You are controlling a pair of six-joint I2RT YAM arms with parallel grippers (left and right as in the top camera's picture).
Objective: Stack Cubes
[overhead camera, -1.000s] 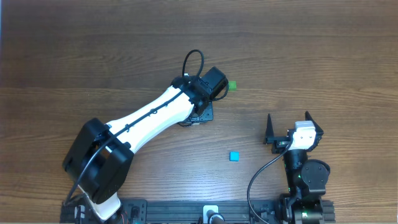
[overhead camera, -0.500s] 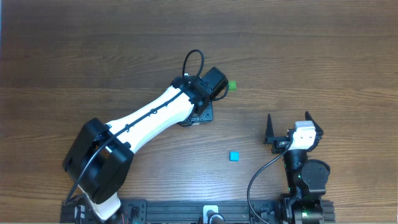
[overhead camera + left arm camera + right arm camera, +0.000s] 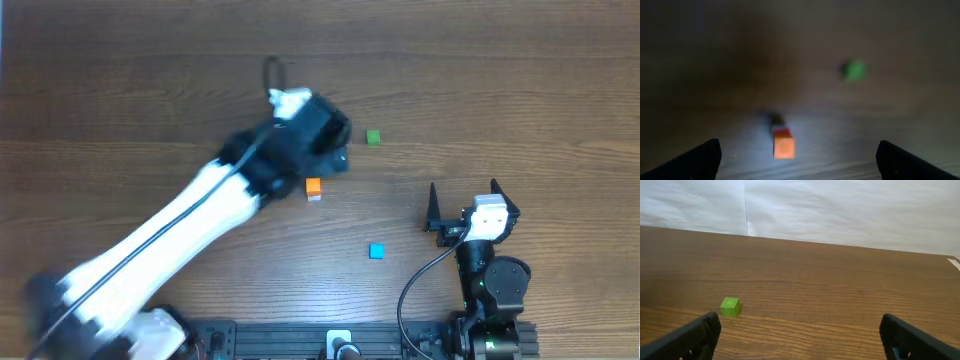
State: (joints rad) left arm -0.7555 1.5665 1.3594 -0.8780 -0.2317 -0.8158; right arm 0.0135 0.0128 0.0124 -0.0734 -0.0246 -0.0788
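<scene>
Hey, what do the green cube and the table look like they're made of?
The green cube looks like plastic or painted wood: flat, even colour, matte faces and crisp edges. I cannot tell which of the two. The table looks like wood or a wood-look laminate: brown streaked grain runs along it, with a faint sheen.

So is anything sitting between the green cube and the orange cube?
Nothing visible. Bare tabletop lies between the green cube and the orange cube; the blue cube sits well off that line.
</scene>
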